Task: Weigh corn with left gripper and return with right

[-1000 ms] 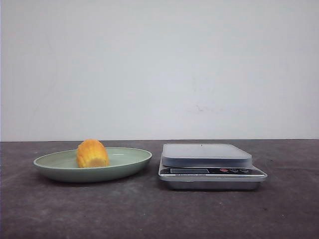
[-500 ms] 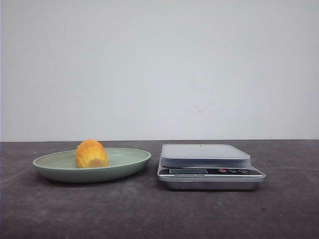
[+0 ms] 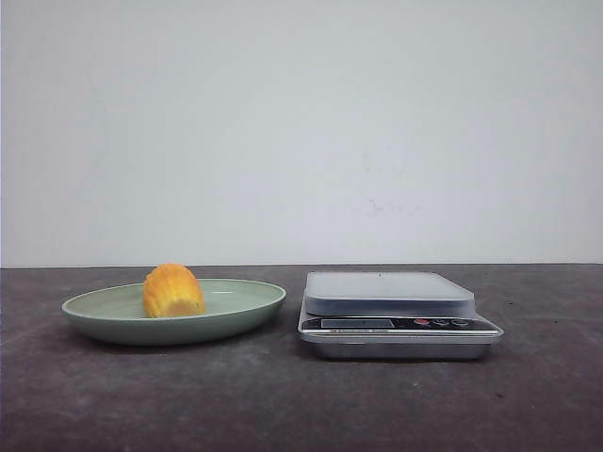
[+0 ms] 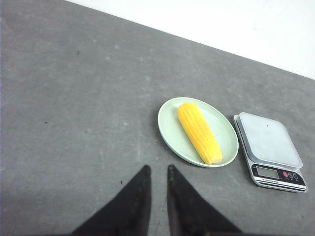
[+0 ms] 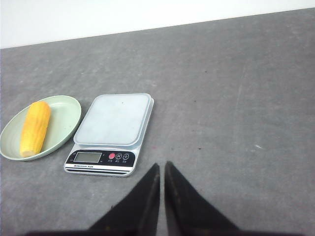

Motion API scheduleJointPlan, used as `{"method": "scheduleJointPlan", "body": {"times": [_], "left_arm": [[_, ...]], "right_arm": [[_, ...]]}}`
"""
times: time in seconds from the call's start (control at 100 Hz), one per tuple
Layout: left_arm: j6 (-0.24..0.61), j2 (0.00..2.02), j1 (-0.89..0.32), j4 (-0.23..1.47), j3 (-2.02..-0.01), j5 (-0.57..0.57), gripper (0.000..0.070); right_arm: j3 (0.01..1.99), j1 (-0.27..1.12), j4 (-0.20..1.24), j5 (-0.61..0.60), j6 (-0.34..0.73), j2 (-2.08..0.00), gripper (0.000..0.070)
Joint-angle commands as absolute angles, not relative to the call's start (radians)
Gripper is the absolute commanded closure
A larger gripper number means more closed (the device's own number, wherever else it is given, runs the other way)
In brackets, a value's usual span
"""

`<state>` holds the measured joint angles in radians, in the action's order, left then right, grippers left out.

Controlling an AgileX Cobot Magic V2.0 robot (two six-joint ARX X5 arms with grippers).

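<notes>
The corn [image 3: 173, 291] is a yellow cob lying in a pale green plate [image 3: 247, 307] at the left of the table. The front view shows it end-on; the left wrist view [image 4: 198, 132] and right wrist view [image 5: 34, 128] show its full length. A silver kitchen scale [image 3: 388, 292] stands right of the plate with nothing on its platform. Neither arm shows in the front view. My left gripper [image 4: 158, 168] hovers above bare table short of the plate, fingers nearly together and empty. My right gripper [image 5: 162, 164] hovers near the scale's front right corner, fingers together and empty.
The table is dark grey with a white wall behind it. The plate [image 4: 170, 132] and the scale [image 4: 268, 140] sit side by side with a small gap between them. The scale's display and buttons [image 5: 101, 157] face the robot.
</notes>
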<state>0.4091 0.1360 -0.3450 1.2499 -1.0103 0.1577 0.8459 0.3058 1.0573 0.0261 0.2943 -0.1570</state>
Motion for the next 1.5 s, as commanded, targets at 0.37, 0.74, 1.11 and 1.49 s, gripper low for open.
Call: {"method": "scheduleJointPlan", "body": {"times": [0.37, 0.74, 1.11, 1.49], "left_arm": [[0.397, 0.134, -0.347, 1.240, -1.022, 0.159, 0.0685], [0.280, 0.067, -0.080, 0.642, -0.624, 0.027, 0.0685], [0.179, 0.003, 0.035, 0.128, -0.062, -0.079, 0.0685], [0.071, 0.003, 0.035, 0.186, -0.017, -0.078, 0.0685]], "right_arm": [[0.853, 0.307, 1.029, 0.027, 0.304, -0.154, 0.0689], [0.853, 0.307, 1.029, 0.027, 0.304, -0.154, 0.0689], [0.853, 0.307, 1.028, 0.027, 0.304, -0.154, 0.0689], [0.853, 0.307, 1.028, 0.027, 0.304, -0.154, 0.0689]]}}
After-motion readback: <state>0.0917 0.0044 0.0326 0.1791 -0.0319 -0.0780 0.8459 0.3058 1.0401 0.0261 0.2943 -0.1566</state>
